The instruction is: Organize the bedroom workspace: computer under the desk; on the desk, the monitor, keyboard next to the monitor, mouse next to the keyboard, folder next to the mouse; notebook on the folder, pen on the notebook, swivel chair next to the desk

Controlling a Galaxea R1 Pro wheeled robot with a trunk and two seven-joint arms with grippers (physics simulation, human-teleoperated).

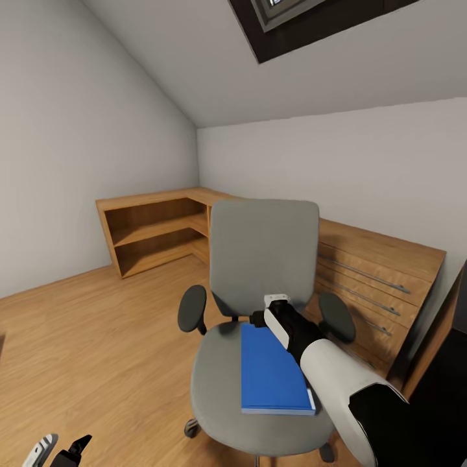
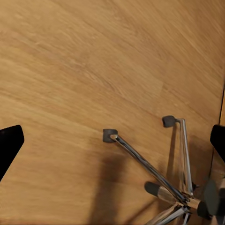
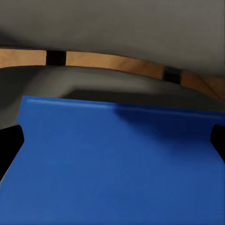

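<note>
Folder [image 1: 272, 373] lies flat on the chair [image 1: 259, 363] seat, its far edge near the backrest. Being thin and flush with the cushion, it could slide away or slip from a shallow pinch, and the chair may roll if pushed. Right gripper [image 1: 259, 319] hovers over that far edge, fingers spread wide, holding nothing. Left gripper [image 1: 58, 449] hangs low over the floor [image 2: 93, 70], open and empty.

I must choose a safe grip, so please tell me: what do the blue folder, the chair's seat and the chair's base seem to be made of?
The thin flat blue folder looks like smooth matte plastic or card: even colour, no weave. The grey upholstered swivel chair has a seat that looks like matte fabric, though the render is soft. Its star base looks like polished metal: bright, reflective spokes with dark casters.
</note>
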